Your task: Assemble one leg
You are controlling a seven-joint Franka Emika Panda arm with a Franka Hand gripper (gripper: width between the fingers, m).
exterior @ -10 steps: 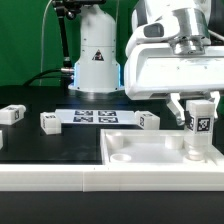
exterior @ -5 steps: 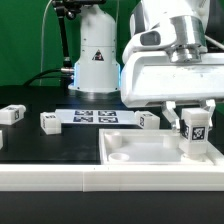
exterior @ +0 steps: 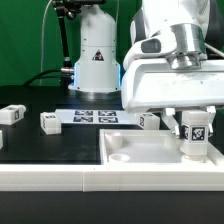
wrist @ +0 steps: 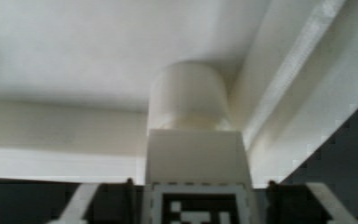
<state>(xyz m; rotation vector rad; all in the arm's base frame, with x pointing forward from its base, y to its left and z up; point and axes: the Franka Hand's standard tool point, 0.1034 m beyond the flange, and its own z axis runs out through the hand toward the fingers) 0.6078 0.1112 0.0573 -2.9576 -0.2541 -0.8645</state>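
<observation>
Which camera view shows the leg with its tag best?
The exterior view: most of the leg shows upright, tag facing the camera, at a corner of the white panel. The wrist view looks along the leg, blurred, its tag cut off.

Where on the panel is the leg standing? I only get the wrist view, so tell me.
Observer: The leg stands upright in the opening pincer, at the end of the panel on the exterior view's right.
Operator: Count the other legs for me.
Observer: Four loose legs lie on the black table, toward the exterior view's left of the upright one.
</observation>
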